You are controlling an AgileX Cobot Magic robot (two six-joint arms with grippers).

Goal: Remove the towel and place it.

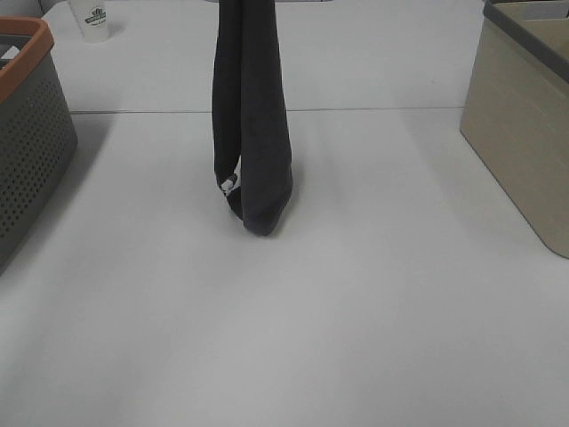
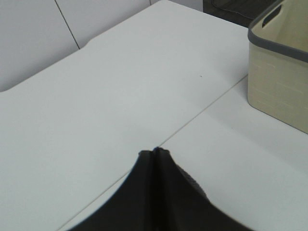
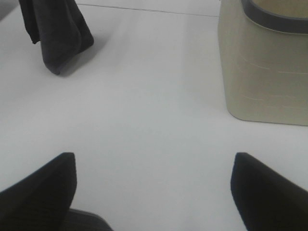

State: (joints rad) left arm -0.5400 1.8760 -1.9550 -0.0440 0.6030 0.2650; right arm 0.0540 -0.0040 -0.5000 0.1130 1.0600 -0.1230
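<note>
From the high camera, the white table point(image 1: 373, 338) lies bare across its near half, from 4 round to 8 o'clock. The towel point(image 1: 253, 133) hangs as a dark column at the centre toward 12. A grey basket point(image 1: 31, 151) blocks 9, a beige bin point(image 1: 520, 133) blocks 3, and a cup point(image 1: 95, 20) stands at 11, with wide lanes either side of the towel

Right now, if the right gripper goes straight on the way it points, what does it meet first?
Likely the bare table: the open right gripper aims into the gap between the hanging towel and the beige bin, with neither in its line. Depth is unclear.
</note>
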